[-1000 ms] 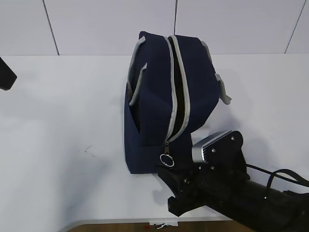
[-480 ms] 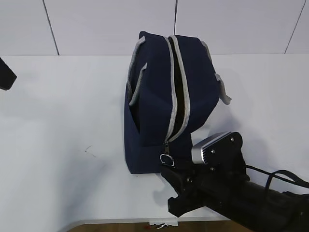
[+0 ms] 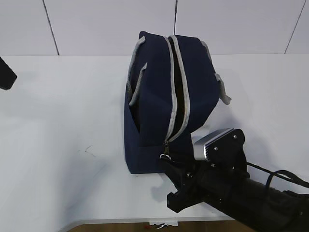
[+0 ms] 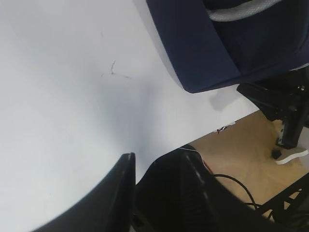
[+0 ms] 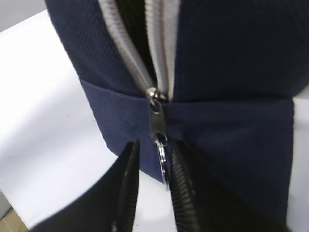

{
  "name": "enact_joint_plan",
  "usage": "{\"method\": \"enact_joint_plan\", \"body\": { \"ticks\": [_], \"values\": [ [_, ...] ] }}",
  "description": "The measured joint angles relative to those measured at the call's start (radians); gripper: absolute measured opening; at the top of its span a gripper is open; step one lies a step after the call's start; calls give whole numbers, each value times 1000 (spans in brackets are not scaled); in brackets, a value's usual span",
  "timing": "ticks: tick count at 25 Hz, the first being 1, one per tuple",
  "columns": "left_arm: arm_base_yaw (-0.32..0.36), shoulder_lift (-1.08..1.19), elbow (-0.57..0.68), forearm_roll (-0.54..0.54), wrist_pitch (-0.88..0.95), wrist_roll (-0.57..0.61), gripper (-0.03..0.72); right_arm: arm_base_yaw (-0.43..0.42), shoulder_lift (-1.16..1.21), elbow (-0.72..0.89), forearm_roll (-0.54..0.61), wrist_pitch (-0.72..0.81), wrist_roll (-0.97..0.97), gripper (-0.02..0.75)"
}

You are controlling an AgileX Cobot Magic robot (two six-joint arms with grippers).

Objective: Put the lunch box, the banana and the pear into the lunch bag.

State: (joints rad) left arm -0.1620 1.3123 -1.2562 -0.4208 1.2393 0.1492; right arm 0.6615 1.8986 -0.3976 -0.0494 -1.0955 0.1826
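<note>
The navy lunch bag stands on the white table with its grey zipper parted along the top, and its inside is dark. The lunch box, the banana and the pear are out of view. My right gripper is at the bag's near end. In the right wrist view the right gripper straddles the metal ring pull. The ring rests against the right finger, with a gap to the left finger. My left gripper hovers over bare table left of the lunch bag, slightly open and holding nothing.
The white table stretches to the left of the bag, with a small scratch mark on it. The table's front edge is close to the bag's near end. A dark arm part shows at the left edge.
The right gripper's jaws have narrowed around the ring pull, which now sits between them. The bag and the left gripper have not moved.
</note>
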Motion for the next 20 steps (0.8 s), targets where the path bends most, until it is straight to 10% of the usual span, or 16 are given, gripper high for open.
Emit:
{"method": "enact_joint_plan", "body": {
  "ticks": [20],
  "values": [
    [0,-4,0,-14,1,0,244,0,0,0,-2,23,0,153]
  ]
}}
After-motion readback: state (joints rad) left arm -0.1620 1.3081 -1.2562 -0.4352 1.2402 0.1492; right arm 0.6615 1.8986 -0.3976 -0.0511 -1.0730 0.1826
